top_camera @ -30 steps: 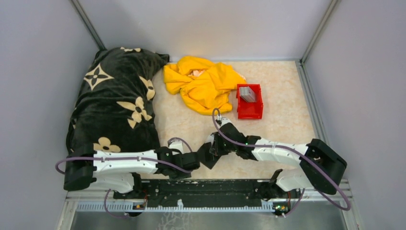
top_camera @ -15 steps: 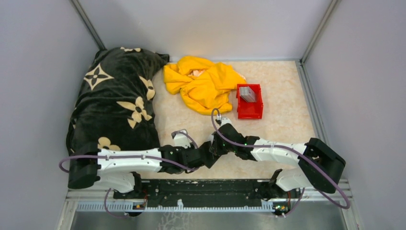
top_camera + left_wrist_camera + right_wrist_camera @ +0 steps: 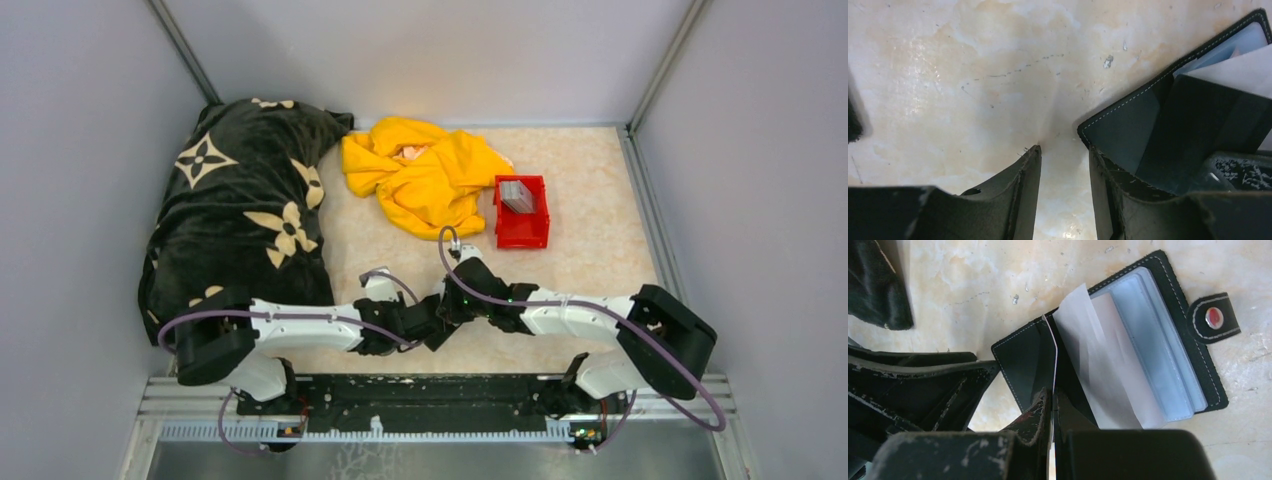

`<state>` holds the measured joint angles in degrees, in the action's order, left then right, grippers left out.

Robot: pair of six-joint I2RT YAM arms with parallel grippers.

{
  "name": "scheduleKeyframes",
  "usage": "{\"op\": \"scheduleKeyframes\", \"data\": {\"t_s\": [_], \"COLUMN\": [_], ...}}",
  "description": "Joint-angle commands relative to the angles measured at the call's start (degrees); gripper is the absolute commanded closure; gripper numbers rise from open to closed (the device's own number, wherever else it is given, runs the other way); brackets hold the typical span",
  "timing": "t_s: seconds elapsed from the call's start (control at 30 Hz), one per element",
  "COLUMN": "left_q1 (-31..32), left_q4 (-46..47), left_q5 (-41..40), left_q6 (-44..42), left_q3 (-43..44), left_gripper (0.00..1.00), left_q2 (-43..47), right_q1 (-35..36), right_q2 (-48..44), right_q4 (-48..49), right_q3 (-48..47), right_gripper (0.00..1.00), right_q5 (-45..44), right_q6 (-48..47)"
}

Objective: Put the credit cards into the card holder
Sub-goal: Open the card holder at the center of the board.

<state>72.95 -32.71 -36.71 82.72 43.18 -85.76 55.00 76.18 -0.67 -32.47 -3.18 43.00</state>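
The card holder (image 3: 1153, 335) lies open on the table, black with a snap tab and clear grey sleeves. My right gripper (image 3: 1053, 392) is shut on a thin leaf, seen edge-on, standing in the holder's fold. My left gripper (image 3: 1063, 150) is open and empty, low over the table, its right finger at the holder's corner (image 3: 1120, 132). In the top view both grippers, left (image 3: 422, 322) and right (image 3: 448, 306), meet near the front middle and hide the holder. Grey cards (image 3: 517, 195) sit in the red bin (image 3: 523, 236).
A yellow cloth (image 3: 425, 180) lies behind the grippers. A black flowered blanket (image 3: 240, 210) covers the left side. Grey walls close in the table on three sides.
My left arm has swung right, and its gripper has come up against the card holder beside the right gripper. The right arm has barely moved.
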Motion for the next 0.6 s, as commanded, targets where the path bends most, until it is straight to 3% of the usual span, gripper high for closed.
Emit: {"op": "scheduleKeyframes", "data": {"t_s": [0.0, 0.27, 0.57], "left_q1": [-2.41, -6.65, -12.77], "left_q4": [3.4, 9.56, 9.43], "left_q5": [0.08, 4.23, 12.04], "left_q6": [0.53, -5.61, -10.33], "left_q3": [-2.44, -2.86, -1.77], "left_gripper": [0.52, 0.51, 0.52], "left_q2": [0.12, -2.32, -9.21], "right_q1": [0.5, 0.46, 0.46], "right_q2": [1.61, 3.78, 6.26], "right_q4": [-0.94, -1.62, -3.02], "right_q3": [-2.53, -4.53, -8.28], "right_gripper": [1.0, 1.0, 1.0], "right_q5": [-1.49, -1.04, -2.24], "right_q6": [-2.12, -2.99, -4.35]}}
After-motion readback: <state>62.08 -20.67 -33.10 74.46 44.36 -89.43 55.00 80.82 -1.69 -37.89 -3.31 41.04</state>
